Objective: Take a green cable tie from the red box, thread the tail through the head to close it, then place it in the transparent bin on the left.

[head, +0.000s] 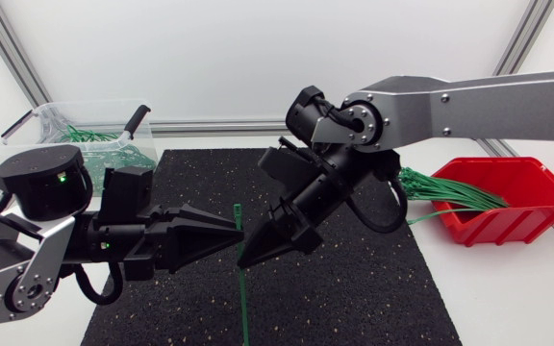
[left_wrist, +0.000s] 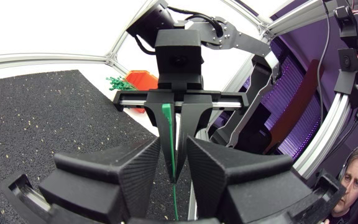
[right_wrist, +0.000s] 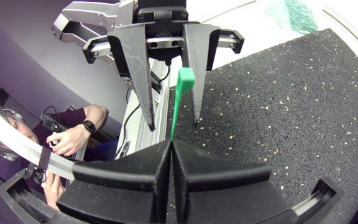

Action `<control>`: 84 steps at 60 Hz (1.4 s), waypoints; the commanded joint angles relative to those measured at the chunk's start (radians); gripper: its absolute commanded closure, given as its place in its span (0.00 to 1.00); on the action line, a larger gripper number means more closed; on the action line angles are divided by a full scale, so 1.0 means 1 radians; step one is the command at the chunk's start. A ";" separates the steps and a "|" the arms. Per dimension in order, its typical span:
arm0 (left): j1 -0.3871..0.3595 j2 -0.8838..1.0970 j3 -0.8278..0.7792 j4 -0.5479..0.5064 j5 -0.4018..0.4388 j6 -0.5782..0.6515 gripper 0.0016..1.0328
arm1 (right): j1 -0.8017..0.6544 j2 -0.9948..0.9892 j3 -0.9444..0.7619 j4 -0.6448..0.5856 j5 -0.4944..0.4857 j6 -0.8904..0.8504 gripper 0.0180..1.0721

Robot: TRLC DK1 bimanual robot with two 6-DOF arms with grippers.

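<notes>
White table (head: 508,298), edged at the far side by an aluminium rail (head: 210,126). Over its middle, a black mat (head: 354,288) flecked with pale specks. From the sides, left arm (head: 27,264) low and level, right arm (head: 479,101) slanting down from the far right, tips nearly meeting above the mat's centre. At the far left, off the mat, transparent bin (head: 37,120) holding loose green ties (head: 89,133). At the right, off the mat, red box (head: 537,207) with a bundle of green ties (head: 445,190) sticking out over its wall toward the mat.

Right gripper (right_wrist: 168,146): fingers pressed together, pinching the green cable tie (right_wrist: 176,109) by its strap, head standing clear beyond the fingertips. Plain only from its own wrist. Left gripper (left_wrist: 173,142): fingers a narrow gap apart, strap running through that gap, touch on either side not clear. From the right wrist, the same fingers spread to either side of the tie's head. Only from above: the full strap, a straight green line from the head between the two tips toward the mat's near edge.
</notes>
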 commanded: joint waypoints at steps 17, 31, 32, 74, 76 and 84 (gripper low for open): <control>0.009 0.016 0.024 0.062 -0.006 -0.075 0.81 | 0.012 0.005 -0.036 -0.011 -0.010 -0.030 0.95; 0.007 0.016 0.021 0.060 -0.006 -0.075 0.87 | 0.009 -0.003 -0.037 -0.008 -0.010 -0.030 0.95; 0.007 0.016 0.021 0.060 -0.006 -0.075 0.88 | 0.008 -0.003 -0.037 -0.008 -0.010 -0.030 0.95; 0.007 0.027 0.019 0.062 -0.006 -0.086 0.91 | -0.003 -0.026 -0.046 0.020 -0.008 -0.018 0.95; 0.007 0.027 0.021 0.060 -0.006 -0.087 0.91 | -0.001 -0.026 -0.049 0.021 -0.007 -0.018 0.95; 0.009 0.026 0.022 0.062 -0.006 -0.092 0.96 | -0.003 -0.028 -0.056 0.024 -0.004 -0.018 0.95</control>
